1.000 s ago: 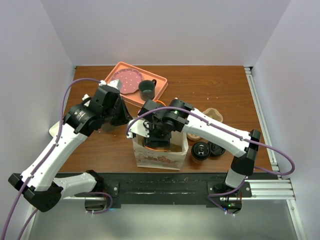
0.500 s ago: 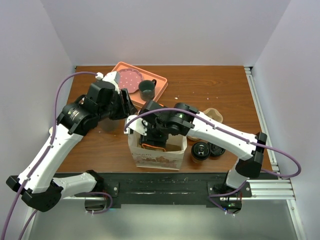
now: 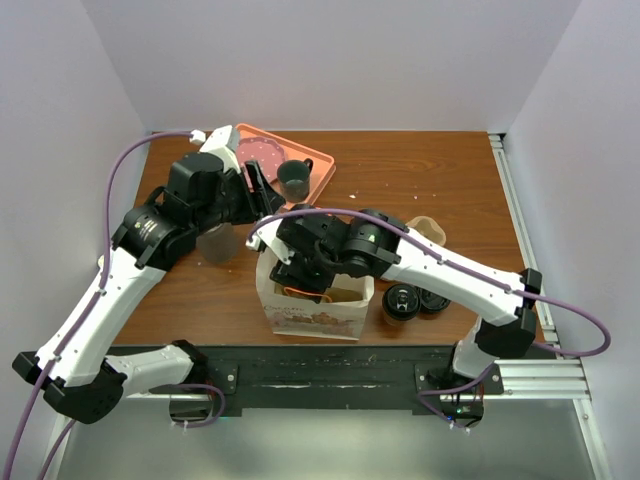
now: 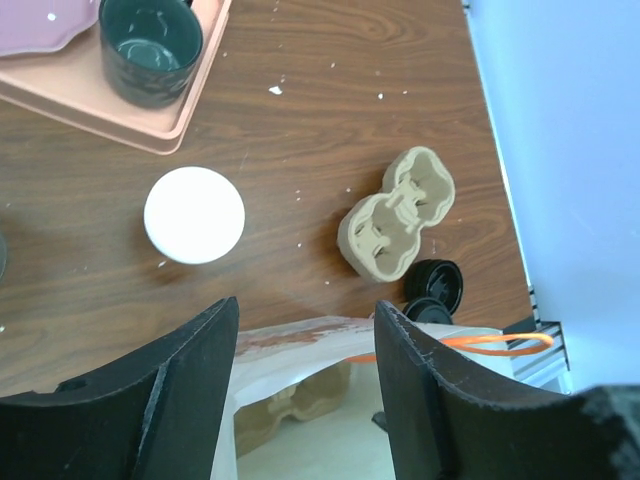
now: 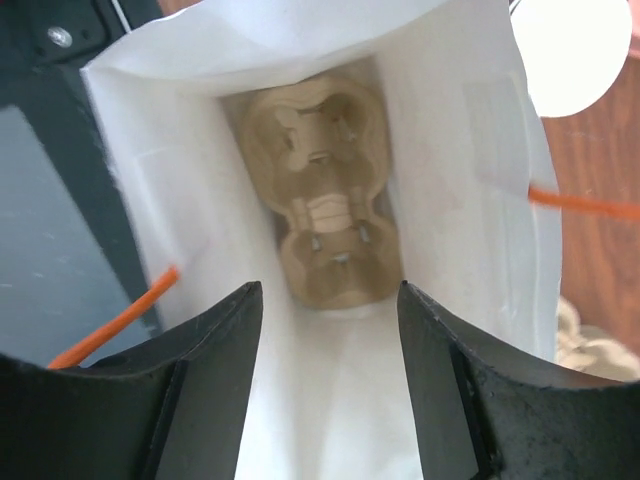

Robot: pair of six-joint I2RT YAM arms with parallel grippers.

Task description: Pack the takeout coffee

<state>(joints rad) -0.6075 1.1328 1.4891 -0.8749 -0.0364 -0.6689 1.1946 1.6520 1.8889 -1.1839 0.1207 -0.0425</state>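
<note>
- Coffee (image 3: 400,301): small tan-brown paper cup with a round black lid, upright on table (image 3: 430,180), just right of bag (image 3: 315,318).
- Left gripper (image 4: 307,305): spread, empty.
- Right gripper (image 5: 330,290): spread, empty, over bag mouth.

**White shells, black joints**

The left arm (image 3: 100,303) and right arm (image 3: 440,268) have smooth white shells between bulky black joints. A purple cable (image 3: 120,168) loops along each arm. The left hand (image 4: 305,312) and right hand (image 5: 328,292) have broad matte-black fingers (image 4: 190,390).
</note>
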